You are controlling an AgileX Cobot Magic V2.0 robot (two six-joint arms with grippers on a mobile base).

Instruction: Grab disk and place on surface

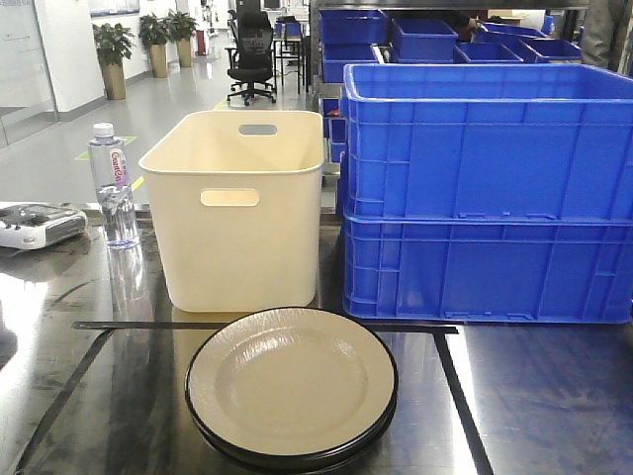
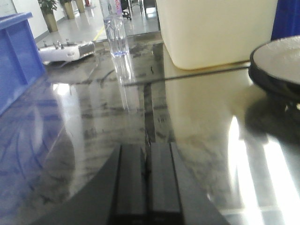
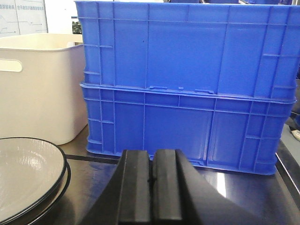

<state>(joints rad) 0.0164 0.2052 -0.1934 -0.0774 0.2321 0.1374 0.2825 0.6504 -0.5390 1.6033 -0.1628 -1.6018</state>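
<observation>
A stack of cream disks with black rims (image 1: 292,388) rests on the dark shiny surface (image 1: 534,396) inside black tape lines. The left wrist view catches the stack's edge (image 2: 277,63) at the far right. In the right wrist view the disks (image 3: 28,176) lie at the lower left. My left gripper (image 2: 146,150) is shut with nothing in it, well above the surface to the left of the stack. Shut and empty too, my right gripper (image 3: 152,154) sits to the right of the disks, facing the blue crates. Neither gripper shows in the front view.
A cream bin (image 1: 239,203) stands behind the disks. Two stacked blue crates (image 1: 490,193) stand at the right. A water bottle (image 1: 113,185) and a grey controller (image 1: 38,224) are at the left. Another blue crate (image 2: 16,61) shows at the left wrist view's left edge.
</observation>
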